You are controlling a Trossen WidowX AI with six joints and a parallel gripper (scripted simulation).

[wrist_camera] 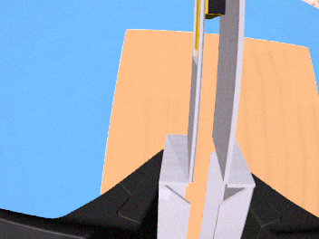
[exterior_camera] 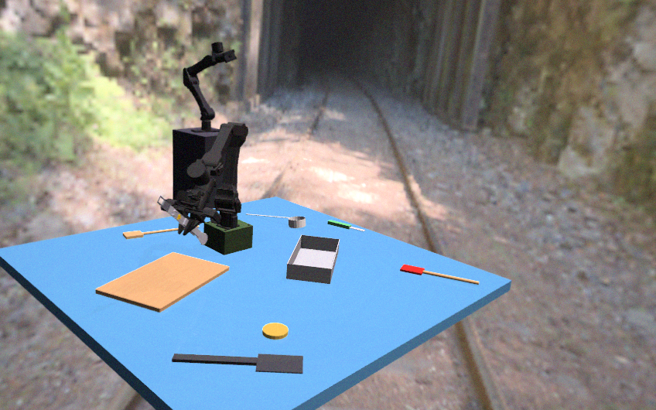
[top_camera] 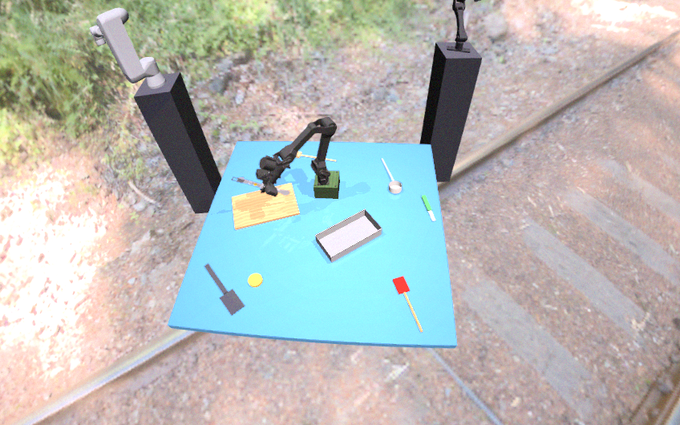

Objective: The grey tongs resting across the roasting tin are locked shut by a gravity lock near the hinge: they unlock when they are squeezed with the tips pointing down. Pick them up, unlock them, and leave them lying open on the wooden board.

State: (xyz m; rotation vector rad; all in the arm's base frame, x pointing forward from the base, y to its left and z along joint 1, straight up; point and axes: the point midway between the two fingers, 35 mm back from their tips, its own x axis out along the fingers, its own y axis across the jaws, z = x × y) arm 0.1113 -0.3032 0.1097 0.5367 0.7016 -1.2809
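My gripper (top_camera: 269,189) (exterior_camera: 187,229) (wrist_camera: 206,190) is shut on the grey tongs (top_camera: 241,180) (exterior_camera: 169,209) (wrist_camera: 228,68). They hang slanted in the air, hinge end up and rounded tips lower, near the back of the wooden board (top_camera: 265,212) (exterior_camera: 159,282) (wrist_camera: 149,90). In the wrist view a narrow gap shows between their arms, with a yellow strip and a black block at the top edge. Whether the lock is engaged cannot be told. The board holds nothing. The roasting tin (top_camera: 349,236) (exterior_camera: 309,273) is empty, right of the board in the top view.
A yellow disc (top_camera: 255,279) (exterior_camera: 275,330) and dark spatula (top_camera: 231,301) (exterior_camera: 279,363) lie at the front left. A red spatula (top_camera: 401,285), green knife (top_camera: 426,203) and small pan (top_camera: 394,187) lie right. A pale spatula (exterior_camera: 132,234) lies behind. The arm's green base (top_camera: 326,190) stands beside the board.
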